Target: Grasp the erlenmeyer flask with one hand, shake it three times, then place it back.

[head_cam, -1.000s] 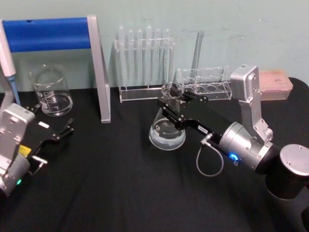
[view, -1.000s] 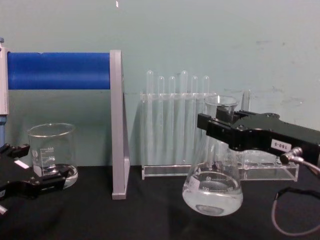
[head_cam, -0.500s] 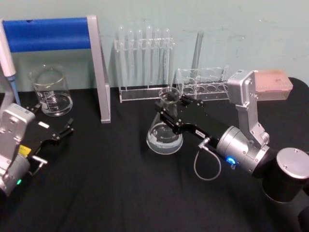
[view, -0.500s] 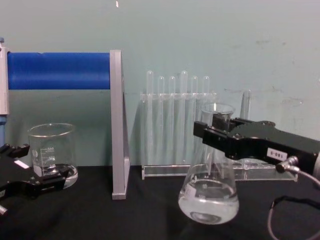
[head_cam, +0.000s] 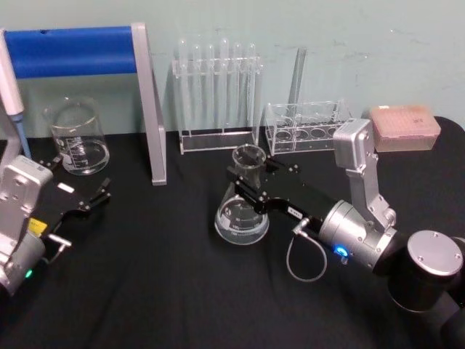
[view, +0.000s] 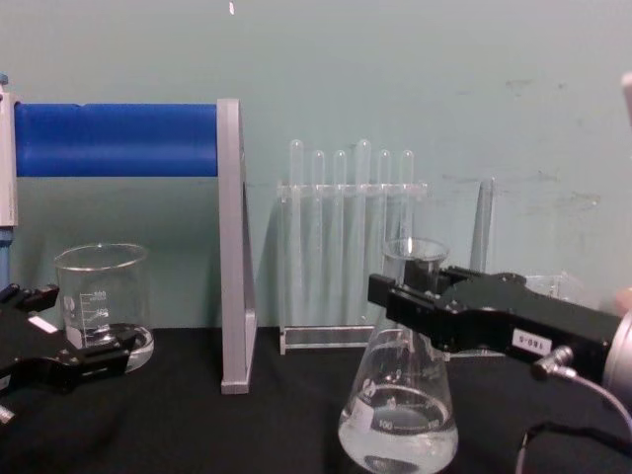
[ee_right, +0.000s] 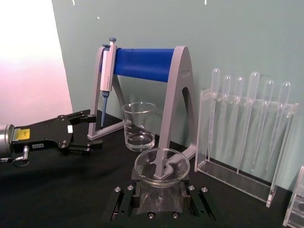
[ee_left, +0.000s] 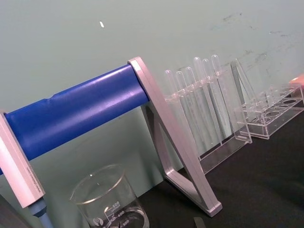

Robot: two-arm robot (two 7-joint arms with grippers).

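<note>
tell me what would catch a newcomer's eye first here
Most striking is the right end effector clamped on the neck of the erlenmeyer flask at mid-table, clear liquid in its base. Next, the blue-barred stand at the back left, with a glass beaker beneath it. The left end effector sits open near the beaker.

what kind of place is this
Most likely a chemistry lab bench: an erlenmeyer flask in the right gripper, a test tube rack, a glass beaker and a pipette on its stand.
</note>
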